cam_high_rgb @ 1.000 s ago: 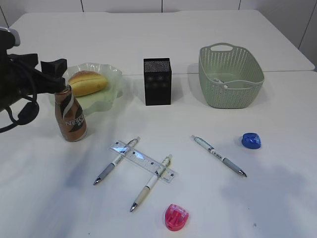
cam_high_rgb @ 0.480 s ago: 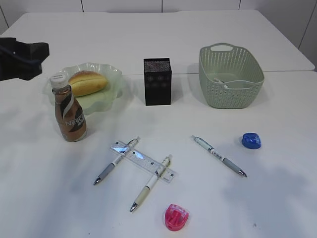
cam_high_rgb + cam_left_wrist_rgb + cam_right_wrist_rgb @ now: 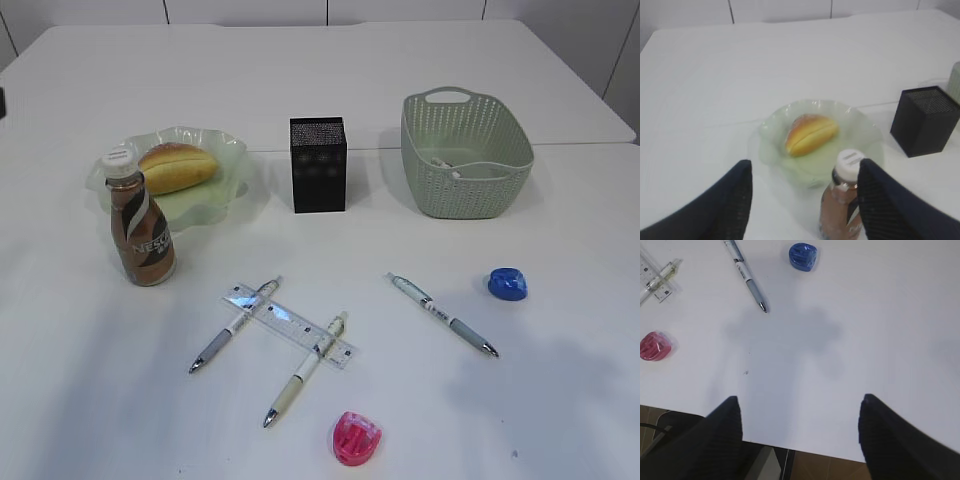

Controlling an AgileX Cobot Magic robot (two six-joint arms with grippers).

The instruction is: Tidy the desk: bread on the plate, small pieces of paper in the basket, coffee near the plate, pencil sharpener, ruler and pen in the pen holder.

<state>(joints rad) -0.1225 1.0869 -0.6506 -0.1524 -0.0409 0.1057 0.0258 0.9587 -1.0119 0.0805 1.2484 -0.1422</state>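
The bread (image 3: 176, 166) lies on the pale green plate (image 3: 222, 190). The brown coffee bottle (image 3: 142, 235) stands upright just in front of the plate. A clear ruler (image 3: 288, 325) lies across two pens (image 3: 236, 325) (image 3: 306, 368), and a third pen (image 3: 442, 315) lies to the right. A blue pencil sharpener (image 3: 507, 284) and a pink one (image 3: 357, 438) sit on the table. The black pen holder (image 3: 318, 165) and the green basket (image 3: 465, 150) stand at the back. My left gripper (image 3: 804, 165) hangs open above and to the left of the bottle (image 3: 842, 205), holding nothing. My right gripper (image 3: 800, 400) is open over bare table near the front edge.
Small paper pieces (image 3: 447, 168) lie inside the basket. Only a sliver of my left arm shows in the exterior view. In the right wrist view the table's front edge (image 3: 805, 454) runs just under the fingers, with the blue sharpener (image 3: 803, 256) and a pen (image 3: 747, 277) further in.
My left gripper let go of the coffee bottle's top and pulled back to the left, almost out of the exterior view. The bottle stays standing by the plate.
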